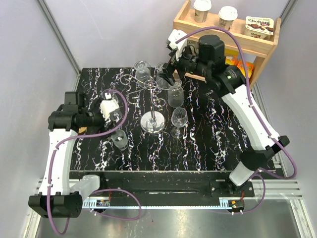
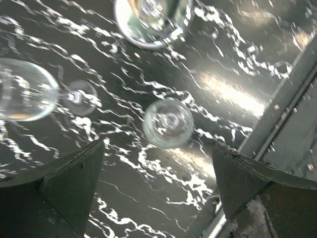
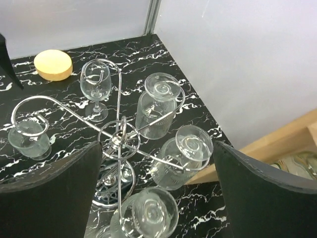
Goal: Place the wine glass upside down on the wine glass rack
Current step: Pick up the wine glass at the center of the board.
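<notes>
The wine glass (image 3: 184, 159) hangs upside down on the wine glass rack (image 3: 119, 140), on the rack's far side near the back wall. Its long axis is upright. The round foot faces up, caught in the curl of one wire arm, and the bowl points rim-down toward the black marbled worktop (image 1: 208, 144). The right fingers (image 3: 49, 198) are spread wide on either side of it, released and touching nothing.

A second hung glass (image 3: 156, 106) farther along the wall and a third hung glass (image 3: 148, 213) closer to the wrist camera sit foot-up on neighbouring arms. An upright stemmed glass (image 3: 95, 84) stands on the worktop beyond the rack, and a yellow disc (image 3: 53, 64) lies farther off. The rack's post rises vertically from its shiny disc base (image 1: 152, 124) in the middle of the worktop.

The left fingers (image 2: 64, 193) hover wide apart over the worktop's left part, gripping nothing. A small glass (image 2: 168, 123) stands mouth-up below them, near another stemmed glass (image 2: 27, 89).
</notes>
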